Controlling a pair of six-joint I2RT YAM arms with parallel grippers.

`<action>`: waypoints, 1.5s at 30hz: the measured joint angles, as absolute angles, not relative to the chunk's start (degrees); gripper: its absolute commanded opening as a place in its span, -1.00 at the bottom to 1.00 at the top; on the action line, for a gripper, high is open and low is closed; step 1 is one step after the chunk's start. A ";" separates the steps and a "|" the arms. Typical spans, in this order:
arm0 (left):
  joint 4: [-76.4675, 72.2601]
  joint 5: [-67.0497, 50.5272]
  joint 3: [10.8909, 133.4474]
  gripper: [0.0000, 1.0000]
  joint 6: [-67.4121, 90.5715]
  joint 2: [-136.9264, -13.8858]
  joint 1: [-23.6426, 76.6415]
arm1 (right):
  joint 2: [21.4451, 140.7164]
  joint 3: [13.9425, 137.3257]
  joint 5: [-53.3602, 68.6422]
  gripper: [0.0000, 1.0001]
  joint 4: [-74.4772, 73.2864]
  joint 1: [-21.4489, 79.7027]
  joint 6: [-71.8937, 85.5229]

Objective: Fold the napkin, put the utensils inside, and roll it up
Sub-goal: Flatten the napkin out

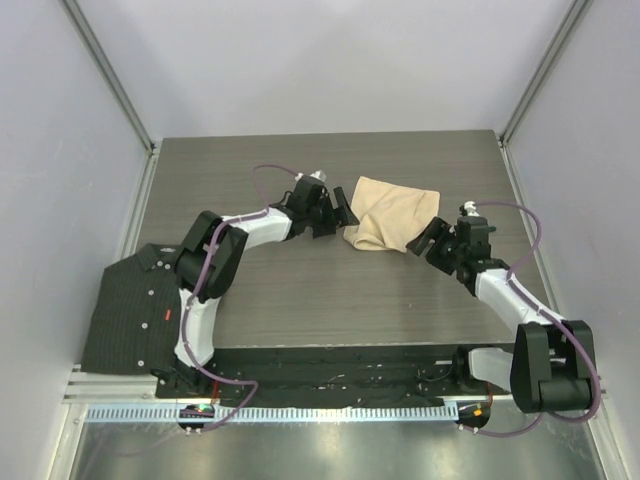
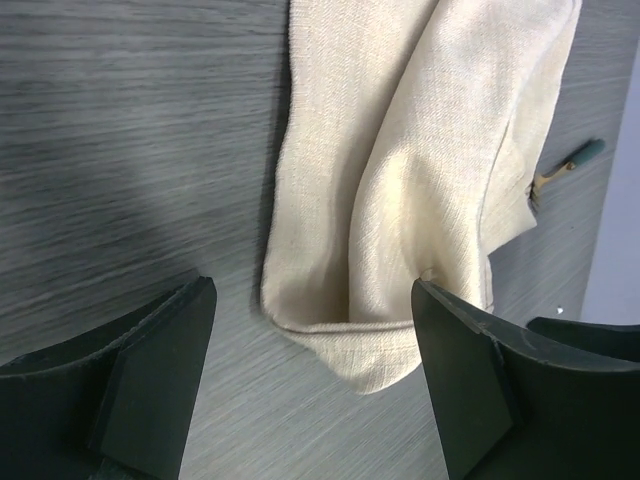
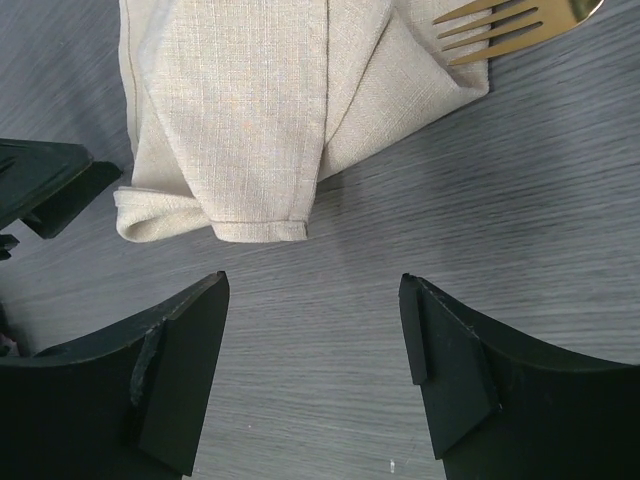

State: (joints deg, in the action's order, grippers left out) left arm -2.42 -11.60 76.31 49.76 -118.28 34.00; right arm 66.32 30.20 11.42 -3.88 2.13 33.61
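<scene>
The beige napkin (image 1: 392,215) lies crumpled and loosely folded at the middle back of the table. My left gripper (image 1: 340,215) is at its left edge, open, with a folded corner of the napkin (image 2: 400,180) lying on the table between the fingers (image 2: 312,290). My right gripper (image 1: 432,240) is at the napkin's right front, open and empty (image 3: 312,285), a short way from the napkin's hem (image 3: 240,110). A gold fork (image 3: 510,25) shows its tines by the napkin's far corner. A slender dark-handled utensil (image 2: 585,152) peeks out past the cloth.
A dark striped shirt (image 1: 135,305) lies folded at the table's front left. Grey walls (image 1: 60,150) close in both sides and the back. A rail (image 1: 300,412) runs along the near edge by the arm bases.
</scene>
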 measured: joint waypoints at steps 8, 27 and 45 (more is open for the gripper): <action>-5.80 -14.02 77.56 0.43 52.14 -120.90 34.00 | 74.74 30.20 13.80 0.42 2.02 2.13 35.14; -1.80 -6.76 74.98 0.46 47.62 -117.40 36.86 | 85.45 32.67 17.34 0.24 10.55 2.70 37.91; -5.69 -9.10 70.37 -0.30 51.33 -115.87 38.52 | 86.96 33.80 18.94 -0.31 10.74 4.60 40.12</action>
State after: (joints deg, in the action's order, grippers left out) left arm -5.69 -9.10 70.37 51.33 -115.87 38.52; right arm 86.96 33.80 18.94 10.74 4.60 40.12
